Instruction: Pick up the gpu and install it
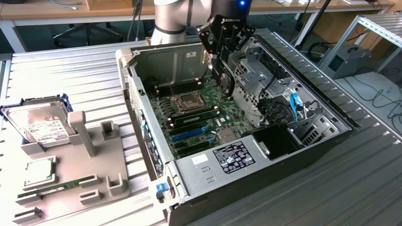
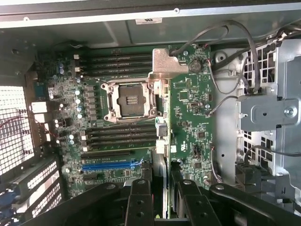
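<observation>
- pick-up looks done: the black two-finger gripper (image 1: 221, 63) holds the gpu (image 1: 224, 80), a slim dark expansion card with a silvery metal end bracket, hanging straight down from the jaws.
- grip state: in the wrist view the fingers (image 2: 141, 188) sit closed on either side of the card, which is seen edge-on. its bracket (image 2: 164, 63) is the far end, away from the gripper. jaws are partly closed and clamped on the card, not gaping.
- where the card is: inside the open grey metal pc case (image 1: 157, 61), in the air above the green motherboard (image 2: 188, 103), on the side of the square silver cpu socket (image 1: 187, 101) nearer the drive cage. no contact with the board can be made out.
- install not done: the long blue expansion slot (image 1: 188, 135) is bare, as are the dark slots next to it. the card is not lined up over them; they lie off to one side of its edge in the wrist view (image 2: 110, 165).
- judgement: roughly halfway, with the card grasped and carried in. left to do are aligning it over a slot and seating it.
- off to the exterior view's left, the grey plastic parts holder (image 1: 82, 155) carries the silver hard drive in its blue frame (image 1: 37, 125) and the thin green memory stick (image 1: 56, 188), both untouched.
</observation>
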`<move>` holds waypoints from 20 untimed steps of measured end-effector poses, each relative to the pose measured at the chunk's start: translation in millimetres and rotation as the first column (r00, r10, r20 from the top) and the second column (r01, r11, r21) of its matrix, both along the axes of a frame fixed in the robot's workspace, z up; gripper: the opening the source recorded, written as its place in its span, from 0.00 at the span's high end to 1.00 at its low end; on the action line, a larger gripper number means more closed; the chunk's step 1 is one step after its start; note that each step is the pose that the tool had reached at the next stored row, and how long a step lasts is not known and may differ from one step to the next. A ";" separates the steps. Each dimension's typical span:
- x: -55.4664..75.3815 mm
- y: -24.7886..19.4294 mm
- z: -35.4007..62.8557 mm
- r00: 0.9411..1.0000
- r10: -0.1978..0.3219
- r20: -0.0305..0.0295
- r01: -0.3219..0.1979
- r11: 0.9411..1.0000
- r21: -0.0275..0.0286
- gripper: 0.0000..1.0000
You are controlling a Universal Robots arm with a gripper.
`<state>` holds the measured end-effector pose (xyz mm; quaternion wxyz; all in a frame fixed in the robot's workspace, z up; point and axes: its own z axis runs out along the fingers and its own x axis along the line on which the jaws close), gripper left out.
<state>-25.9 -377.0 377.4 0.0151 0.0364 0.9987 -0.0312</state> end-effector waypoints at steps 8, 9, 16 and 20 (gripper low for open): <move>3.6 0.0 -6.6 0.991 0.135 0.000 -0.135 0.991 -0.001 0.74; 3.6 0.0 -6.9 0.988 0.156 0.000 -0.156 0.988 -0.001 0.74; 3.6 0.0 -7.3 0.983 0.184 0.000 -0.184 0.983 -0.001 0.74; 3.7 0.0 -7.4 0.981 0.196 0.000 -0.196 0.981 -0.001 0.74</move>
